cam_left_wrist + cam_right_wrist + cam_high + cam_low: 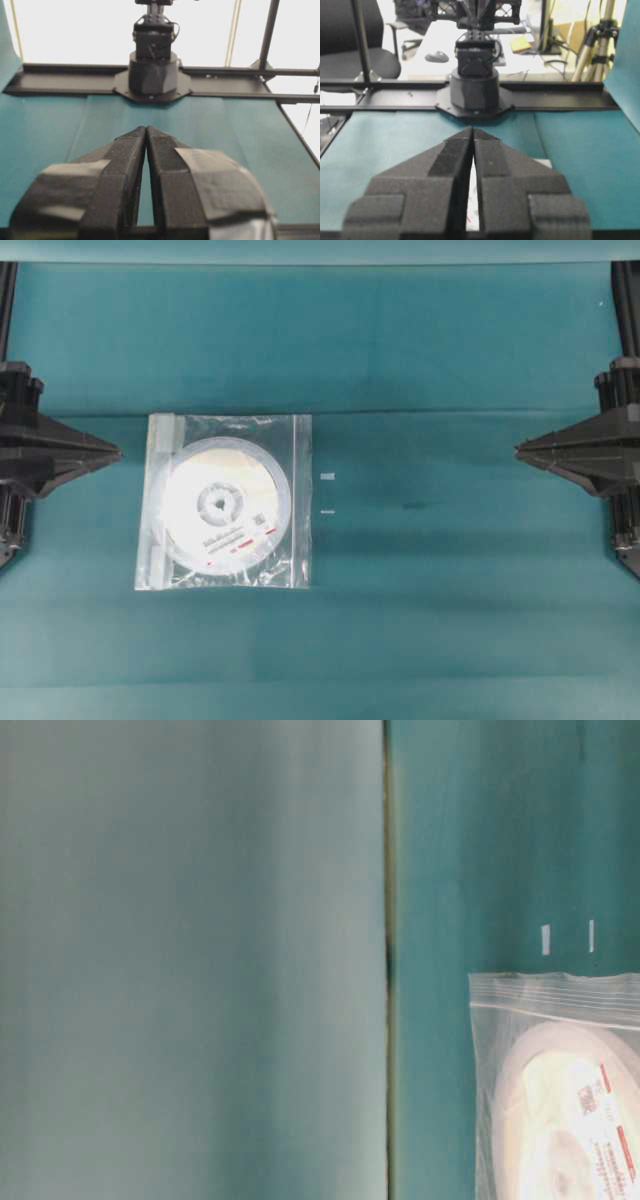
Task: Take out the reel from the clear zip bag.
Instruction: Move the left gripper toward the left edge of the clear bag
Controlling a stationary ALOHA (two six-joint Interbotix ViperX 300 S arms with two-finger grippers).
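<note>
Left of centre on the bench (420, 350), the reel (225, 504) lies sealed in the clear zip bag (300, 440), flat for reaching, my left end effector (118, 452) and right end effector (518, 450) pressed together, empty, at the frame edges.

one reel (222, 504), one clear zip bag (165, 430), two claws, two tape marks.

A flat bench (440, 620) covered in teal cloth is carrying everything here. A square, crinkly clear zip bag (226, 430) is lying flat on it, left of centre in the overhead view, its zip strip running along the right edge. Two small white tape marks (328, 477) are sitting on the cloth just beside the bag's right edge, one above the other and apart from it. A faint dark smudge (415, 506) is showing farther right.
</note>
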